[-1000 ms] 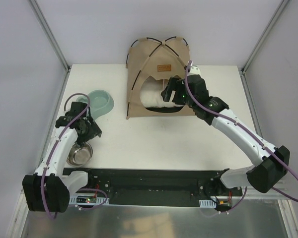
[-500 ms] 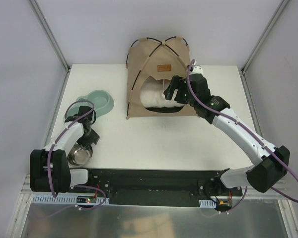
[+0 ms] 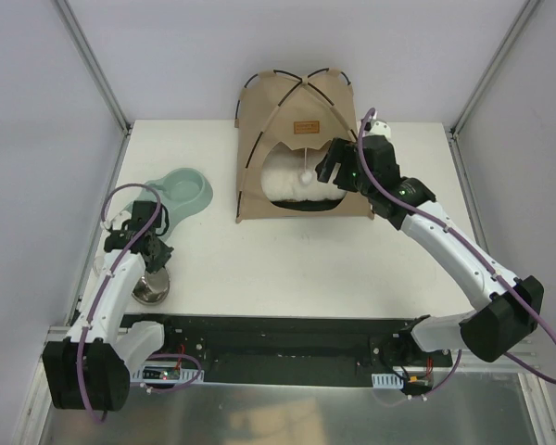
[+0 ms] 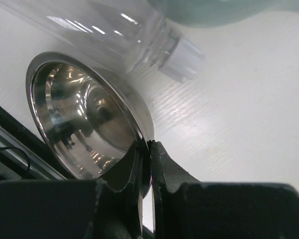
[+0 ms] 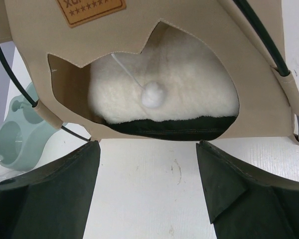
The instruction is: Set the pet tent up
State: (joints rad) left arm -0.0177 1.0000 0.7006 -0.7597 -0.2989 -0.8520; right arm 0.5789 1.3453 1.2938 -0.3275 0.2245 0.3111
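White table [image 3: 287,260], grey walls. pet tent [image 3: 271,116] at back ctr: tan fabric dome, bowed thin black poles [image 5: 261,32], fluffy cushion [image 5: 189,84] inside. Prob light, soft walls, springy frame; grab pole or hem. right gripper [image 5: 147,149] gaping, empty, near doorway. left gripper [image 4: 149,149] pinching shiny steel bowl [image 4: 79,119] rim.

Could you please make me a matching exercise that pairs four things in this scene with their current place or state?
Things:
1. pom-pom toy
2. steel bowl
3. cream cushion
4. right gripper

Places or states:
A. pinched at its rim by the left gripper
B. open, holding nothing
C. hanging on a string in the doorway of the pet tent
D. lying inside the tent

Pairs: 1-C, 2-A, 3-D, 4-B
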